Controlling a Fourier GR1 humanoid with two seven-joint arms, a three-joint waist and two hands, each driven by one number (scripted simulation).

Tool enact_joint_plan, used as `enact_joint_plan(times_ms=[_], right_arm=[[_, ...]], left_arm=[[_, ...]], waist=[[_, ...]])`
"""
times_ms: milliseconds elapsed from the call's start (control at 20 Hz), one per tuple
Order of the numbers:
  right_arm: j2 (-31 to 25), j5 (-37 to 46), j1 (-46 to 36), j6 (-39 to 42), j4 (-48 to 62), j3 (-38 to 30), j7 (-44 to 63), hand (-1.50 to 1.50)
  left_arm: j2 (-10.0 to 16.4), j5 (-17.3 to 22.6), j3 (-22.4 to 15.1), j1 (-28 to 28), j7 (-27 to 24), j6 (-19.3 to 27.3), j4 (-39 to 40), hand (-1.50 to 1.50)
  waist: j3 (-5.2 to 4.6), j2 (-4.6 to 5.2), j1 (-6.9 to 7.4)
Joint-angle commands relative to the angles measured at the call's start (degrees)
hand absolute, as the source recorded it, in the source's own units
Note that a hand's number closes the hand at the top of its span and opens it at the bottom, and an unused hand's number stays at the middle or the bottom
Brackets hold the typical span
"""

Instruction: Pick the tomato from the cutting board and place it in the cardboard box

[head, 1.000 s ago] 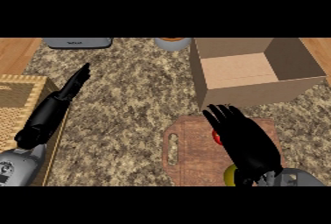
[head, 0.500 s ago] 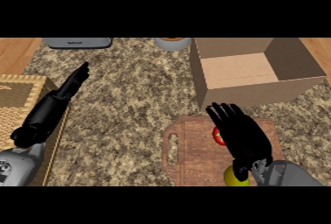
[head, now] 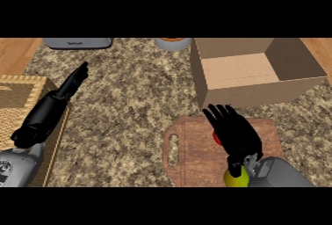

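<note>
Right hand (head: 235,132), fingers straight and spread, lies over the tomato (head: 216,137) on the cutting board (head: 191,151) at lower right; left hand (head: 55,105) rests straight-fingered at the left edge.

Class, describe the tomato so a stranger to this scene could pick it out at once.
Find the open cardboard box at upper right; nearer the robot lies a wooden cutting board. On it, the right hand covers most of the tomato, which shows as a red patch at the hand's left edge. Its red sets it apart from the yellow-green thing by the wrist.
</note>
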Motion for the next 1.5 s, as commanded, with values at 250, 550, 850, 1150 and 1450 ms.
enact_joint_plan(times_ms=[250, 550, 850, 1150, 1450], right_arm=[[1.81, 5.29, 0.97, -3.10, 8.05, -0.89, -3.26, -1.50], [2.02, 5.77, 1.52, -2.00, 8.05, -3.16, -4.95, -1.50], [1.73, 8.31, 0.93, -8.12, 15.87, -2.18, -15.32, 1.50], [1.82, 13.10, 2.11, -15.57, 14.35, -1.00, -19.06, 1.50], [5.85, 17.00, -2.46, -19.21, 16.32, -1.16, -20.15, 1.50]], left_arm=[[-2.30, -0.12, 1.89, -0.61, -0.08, -1.30, 2.55, 0.00], [-3.39, -1.27, 1.23, 1.65, 1.41, -1.21, 0.26, 0.00], [-4.25, -1.22, 1.90, 1.73, 0.95, -1.33, -0.87, 0.00], [-5.29, -2.01, 1.81, 3.35, -0.73, -1.37, 0.18, 0.00], [-4.10, -0.84, 3.81, 0.39, 0.33, -3.52, 1.69, 0.00]], waist=[[-1.28, 0.65, -0.28], [-1.29, 0.57, -0.20], [-1.26, 0.66, 0.22], [-1.29, 0.51, -0.24], [-1.29, 0.57, -0.21]])
